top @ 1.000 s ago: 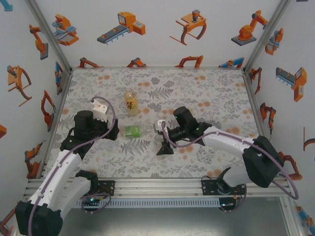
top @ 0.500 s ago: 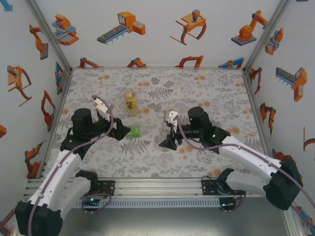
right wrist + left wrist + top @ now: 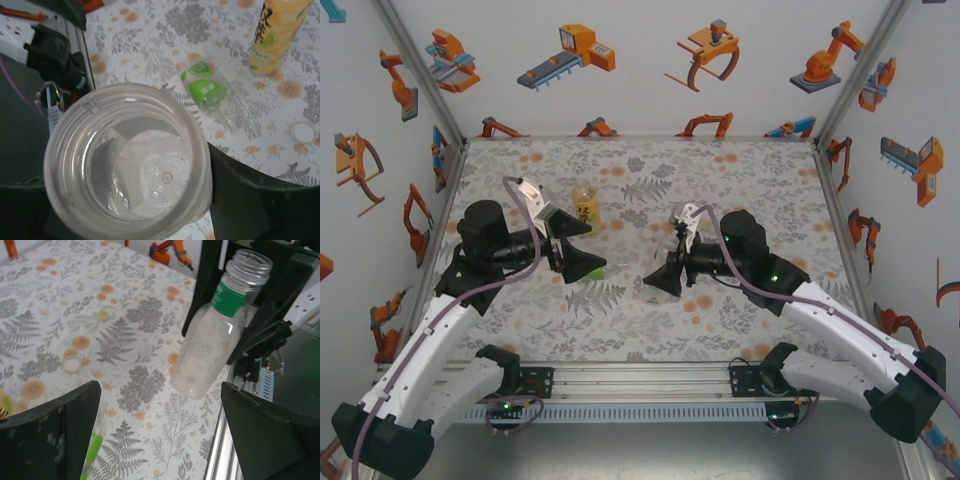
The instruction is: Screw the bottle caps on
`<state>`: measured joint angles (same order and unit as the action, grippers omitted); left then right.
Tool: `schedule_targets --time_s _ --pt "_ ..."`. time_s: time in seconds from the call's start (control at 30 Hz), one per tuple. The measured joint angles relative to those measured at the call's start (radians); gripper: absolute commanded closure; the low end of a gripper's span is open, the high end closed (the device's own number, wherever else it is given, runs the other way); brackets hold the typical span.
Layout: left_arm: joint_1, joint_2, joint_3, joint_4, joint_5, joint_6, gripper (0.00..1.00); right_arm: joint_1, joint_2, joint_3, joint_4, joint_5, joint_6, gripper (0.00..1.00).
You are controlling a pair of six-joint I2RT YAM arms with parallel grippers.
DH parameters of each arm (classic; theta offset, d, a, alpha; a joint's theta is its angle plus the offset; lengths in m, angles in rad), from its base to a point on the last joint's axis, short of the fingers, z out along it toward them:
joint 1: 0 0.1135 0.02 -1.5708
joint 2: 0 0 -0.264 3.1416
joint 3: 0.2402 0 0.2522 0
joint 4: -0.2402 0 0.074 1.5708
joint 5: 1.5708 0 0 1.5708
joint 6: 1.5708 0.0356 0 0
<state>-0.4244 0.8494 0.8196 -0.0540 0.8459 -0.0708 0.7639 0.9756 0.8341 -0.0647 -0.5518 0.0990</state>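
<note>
Left gripper (image 3: 576, 252) has swung in toward centre. Right gripper (image 3: 665, 276) has pulled back right, taking the clear bottle (image 3: 210, 340) along. Near table edge (image 3: 620, 345): bare strip in front of both arms. Left fingers (image 3: 55, 440) are spread wide, holding nothing, above the green bottle (image 3: 209, 94), which lies on its side mid-table. Right fingers (image 3: 272, 300) are clamped partway closed round the clear bottle, which is tilted, off the table, neck uncapped. Loose bottle cap (image 3: 304, 132) lies near the green bottle. Amber bottle (image 3: 584, 206) stands upright behind. Far table is open to the back wall.
</note>
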Motion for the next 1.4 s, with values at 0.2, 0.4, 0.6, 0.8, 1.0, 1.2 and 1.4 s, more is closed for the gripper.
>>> schedule_targets --time_s 0.2,0.4,0.6,0.8,1.0,1.2,1.4 --pt "-0.066 0.019 0.059 0.04 0.018 -0.055 0.03 0.0 -0.002 0.107 0.004 -0.009 0.074 0.6" --pt "-0.159 0.031 0.088 0.086 0.023 -0.061 0.03 0.0 -0.002 0.187 0.034 -0.051 0.132 0.6" --pt "-0.244 0.084 0.166 0.107 0.009 -0.051 0.03 0.0 -0.002 0.235 0.055 -0.087 0.168 0.6" --pt "-0.333 0.188 0.267 0.109 -0.008 -0.036 0.03 0.0 -0.002 0.261 0.061 -0.1 0.187 0.61" --pt "-0.401 0.284 0.332 0.101 -0.014 -0.027 0.02 0.0 -0.002 0.304 0.077 -0.114 0.2 0.63" --pt "-0.449 0.343 0.357 0.084 -0.016 -0.017 0.04 0.0 -0.007 0.332 0.087 -0.113 0.202 0.67" --pt "-0.479 0.351 0.357 0.084 -0.016 -0.009 0.18 0.0 -0.011 0.337 0.084 -0.113 0.202 0.69"
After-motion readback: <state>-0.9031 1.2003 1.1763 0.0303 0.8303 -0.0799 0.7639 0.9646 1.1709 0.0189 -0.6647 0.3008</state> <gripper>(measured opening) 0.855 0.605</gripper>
